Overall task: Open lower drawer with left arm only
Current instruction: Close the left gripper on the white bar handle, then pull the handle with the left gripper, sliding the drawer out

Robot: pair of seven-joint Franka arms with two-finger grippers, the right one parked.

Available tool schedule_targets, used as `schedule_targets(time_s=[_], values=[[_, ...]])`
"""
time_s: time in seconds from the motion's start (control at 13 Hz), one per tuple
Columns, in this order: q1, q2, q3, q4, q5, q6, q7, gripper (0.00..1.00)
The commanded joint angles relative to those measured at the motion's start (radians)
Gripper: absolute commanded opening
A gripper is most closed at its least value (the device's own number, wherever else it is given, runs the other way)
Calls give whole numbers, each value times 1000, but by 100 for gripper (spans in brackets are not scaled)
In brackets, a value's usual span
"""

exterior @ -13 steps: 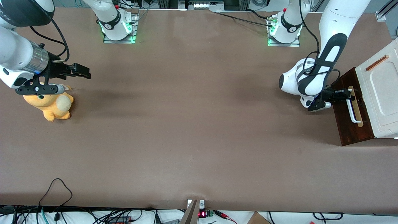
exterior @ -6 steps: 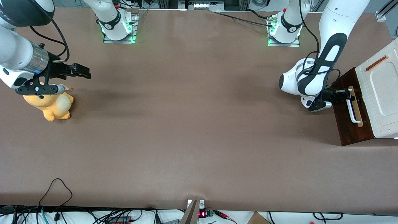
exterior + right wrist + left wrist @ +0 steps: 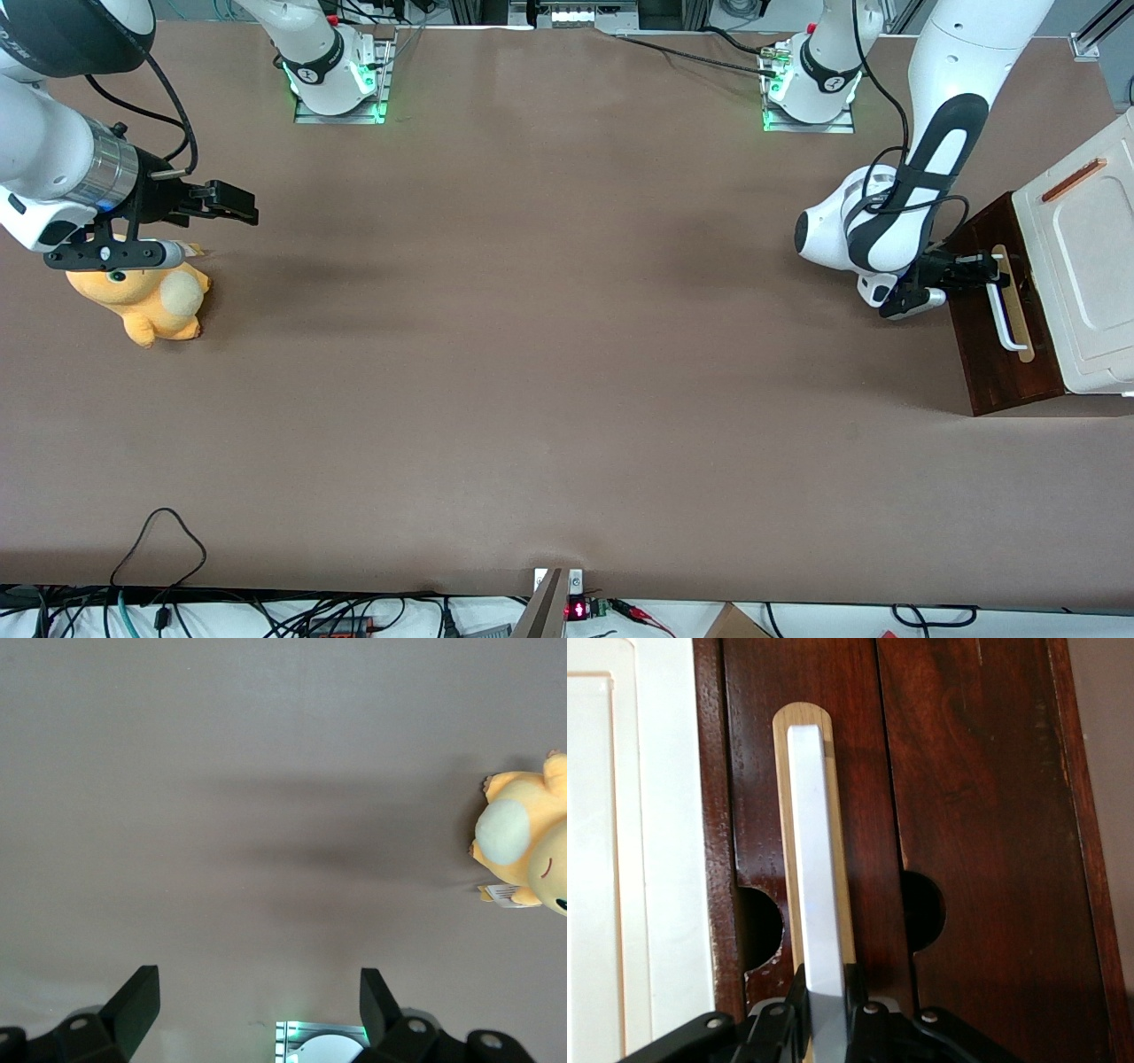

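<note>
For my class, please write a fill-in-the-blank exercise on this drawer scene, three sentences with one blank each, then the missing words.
1. The gripper is shut on the white bar ______ of the lower drawer.
2. The drawer front is dark reddish-brown ______.
3. An orange ______ toy lies toward the parked arm's end of the table.

Missing words: handle; wood; plush

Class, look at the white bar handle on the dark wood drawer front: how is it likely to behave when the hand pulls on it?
The white bar handle looks rigid, so it probably won't flex. Its smooth surface may be slippery, though the hand grips it from both sides. The lower drawer should probably slide straight rather than tip.
</note>
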Motion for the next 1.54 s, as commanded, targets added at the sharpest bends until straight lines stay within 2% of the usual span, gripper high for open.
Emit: schedule_targets(time_s=[0.0,0.92,1.08,1.46], values=[[-26,0,10,18,25,23,23,0],[-44,-30,-97,27,2,29,32,0],[-50,-28,-117,44,-39,27,34,0],[-63,-27,-134,56,-53,27,55,0]])
